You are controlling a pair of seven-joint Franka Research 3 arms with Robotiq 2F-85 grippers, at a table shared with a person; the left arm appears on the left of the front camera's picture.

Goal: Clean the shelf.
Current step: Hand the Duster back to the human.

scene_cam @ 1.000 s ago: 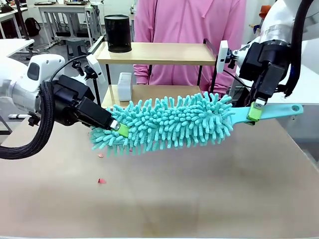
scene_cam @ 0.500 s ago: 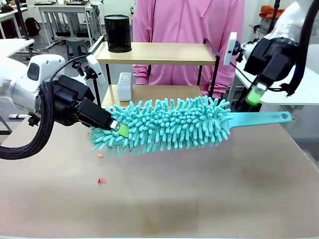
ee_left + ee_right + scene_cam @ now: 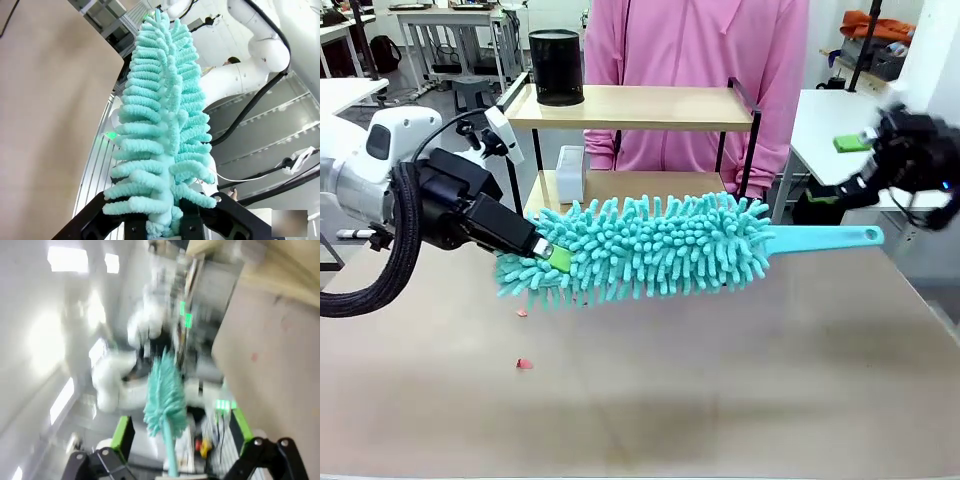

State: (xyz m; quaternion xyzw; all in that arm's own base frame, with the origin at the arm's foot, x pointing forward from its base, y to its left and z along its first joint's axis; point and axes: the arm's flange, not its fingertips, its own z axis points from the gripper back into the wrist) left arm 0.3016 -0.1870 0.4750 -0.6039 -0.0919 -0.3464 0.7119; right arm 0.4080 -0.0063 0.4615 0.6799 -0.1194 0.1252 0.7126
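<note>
Clamping the shaggy end of one teal duster [image 3: 650, 250], the left gripper [image 3: 552, 256] sits at about nine o'clock on the table [image 3: 720, 380] with its jaws shut tight on the microfibre strands. In the left wrist view the same duster [image 3: 162, 125] rises straight up from between the two black fingers [image 3: 192, 225], which are pressed into its base. From that grip the duster runs level toward three o'clock, its bare handle [image 3: 825, 238] sticking out free in the air above the table.

Out at three o'clock, the right gripper [image 3: 855, 165] hangs blurred, apart from the handle, jaws spread wide and holding nothing. The right wrist view shows its two green-padded fingers [image 3: 121, 432] well apart, with the duster [image 3: 165, 400] between them but farther off.

At twelve o'clock stands one shelf [image 3: 630, 107], two wooden boards in a black frame. One black cylindrical cup [image 3: 556, 67] stands on its upper board, one small white box [image 3: 570, 172] on the lower. One person in a pink top [image 3: 695, 45] stands behind it. Two small pinkish scraps [image 3: 524, 363] lie on the table at about eight o'clock.
</note>
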